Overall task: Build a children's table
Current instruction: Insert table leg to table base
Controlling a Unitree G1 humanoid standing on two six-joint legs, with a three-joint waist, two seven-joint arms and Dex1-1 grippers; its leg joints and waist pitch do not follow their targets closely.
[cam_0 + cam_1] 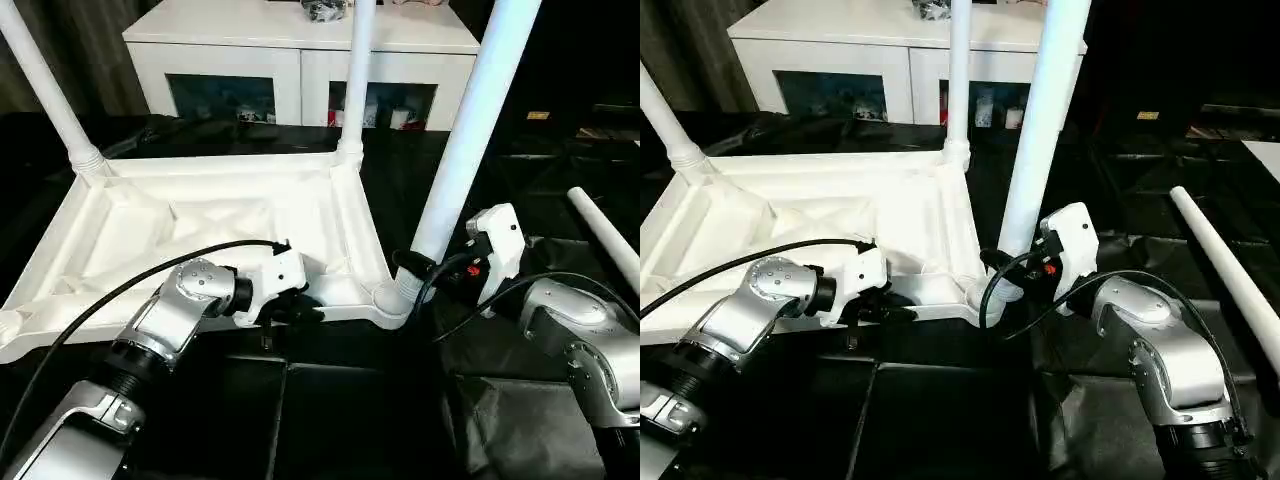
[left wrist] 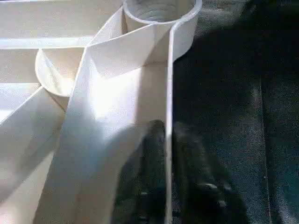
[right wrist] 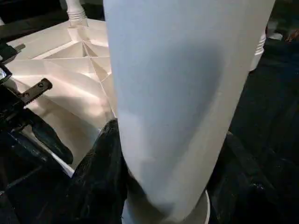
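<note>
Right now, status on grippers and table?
Left gripper shut on tabletop near rim. Right gripper clamps third leg in near-right socket. Fourth leg lies loose at right.

The upturned tabletop (image 1: 200,235) fills the left of the dark surface (image 1: 350,400), its raised rim walling the near edge. Three upright legs block passage: one at the far left corner (image 1: 45,85), one at the far right (image 1: 355,75), one near right (image 1: 475,130). A loose leg (image 1: 605,235) bars the right edge. The near middle lies open.
</note>
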